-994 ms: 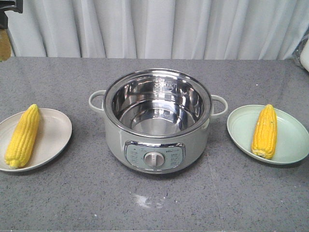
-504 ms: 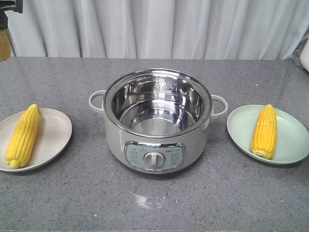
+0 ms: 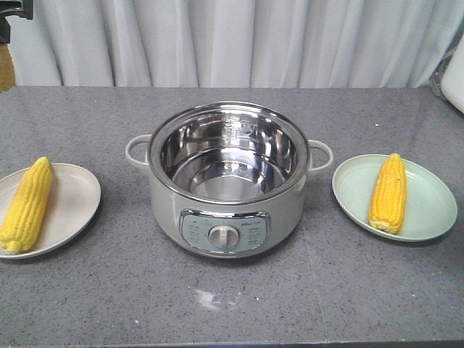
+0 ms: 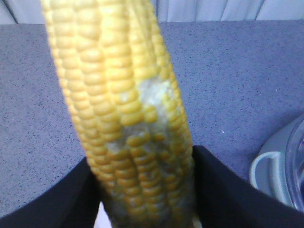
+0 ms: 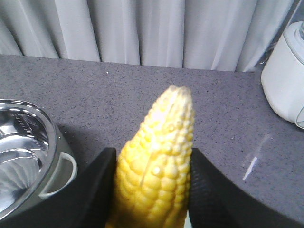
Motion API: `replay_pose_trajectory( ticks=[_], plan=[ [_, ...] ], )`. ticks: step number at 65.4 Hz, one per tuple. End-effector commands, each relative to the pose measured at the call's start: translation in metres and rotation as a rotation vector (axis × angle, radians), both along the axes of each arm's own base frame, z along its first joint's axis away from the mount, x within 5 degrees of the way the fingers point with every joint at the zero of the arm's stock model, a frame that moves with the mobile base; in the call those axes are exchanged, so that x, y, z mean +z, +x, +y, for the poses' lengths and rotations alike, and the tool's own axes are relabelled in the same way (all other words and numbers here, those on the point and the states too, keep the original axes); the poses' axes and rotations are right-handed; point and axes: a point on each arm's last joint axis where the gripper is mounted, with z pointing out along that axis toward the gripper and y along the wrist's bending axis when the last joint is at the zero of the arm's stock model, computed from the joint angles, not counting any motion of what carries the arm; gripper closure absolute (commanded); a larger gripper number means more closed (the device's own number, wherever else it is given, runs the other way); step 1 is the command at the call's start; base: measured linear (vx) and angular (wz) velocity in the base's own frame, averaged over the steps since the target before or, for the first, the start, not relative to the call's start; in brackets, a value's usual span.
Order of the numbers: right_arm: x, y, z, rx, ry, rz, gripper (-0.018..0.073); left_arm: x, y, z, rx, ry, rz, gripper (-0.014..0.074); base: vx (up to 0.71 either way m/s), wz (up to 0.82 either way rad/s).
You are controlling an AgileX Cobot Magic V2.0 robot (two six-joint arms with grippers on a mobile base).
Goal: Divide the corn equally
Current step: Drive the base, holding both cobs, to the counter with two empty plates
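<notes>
Though the front view shows only part of it, left gripper (image 4: 142,156): black fingers (image 4: 57,199) sit flush against both flanks of the left corn cob (image 4: 114,95). They hold it up in the air; how hard they squeeze it, I cannot tell.
left corn cob: fills the left wrist view, with tip and butt both cut off by the frame and a pale, blurred patch among the kernels at mid-length. In the front view another cob lies on the cream plate (image 3: 72,203), tip pointing away.
right gripper (image 5: 153,151): seen only from its wrist, one dark finger against each side of the right corn cob (image 5: 156,185). How hard it grips I cannot tell.
right corn cob: its tip points toward the curtain (image 5: 142,28) and its lower part is cut off. In the front view another cob lies lengthwise on the green plate (image 3: 428,206).
cream plate: its left edge runs out of the front view.
green plate: shown whole, right of the pot and apart from it.
pot (image 3: 167,210): steel-lined, standing between the plates and touching neither. The wrist views catch only a handle and part of the rim.
white appliance (image 5: 285,80): cut off at the right edge, so its kind is unclear.
countertop (image 3: 109,290): grey and speckled, with a pale smear in front of the pot.
</notes>
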Motion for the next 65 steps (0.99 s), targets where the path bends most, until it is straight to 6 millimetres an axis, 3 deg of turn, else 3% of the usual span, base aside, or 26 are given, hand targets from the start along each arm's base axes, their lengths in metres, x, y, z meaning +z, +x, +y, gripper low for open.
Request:
replay_pose_trajectory(
  ticks=[1, 65],
  plan=[
    [0.0162, -0.005, -0.0003, -0.019, 0.002, -0.108, 0.0497, 0.0238, -0.0128, 0.0059, 0.003, -0.006, -0.123, 0.0468, -0.02, -0.1],
    [0.0162, -0.005, -0.0003, -0.019, 0.002, -0.108, 0.0497, 0.0238, -0.0128, 0.0059, 0.003, -0.006, -0.123, 0.0468, -0.05, -0.25]
  ],
)
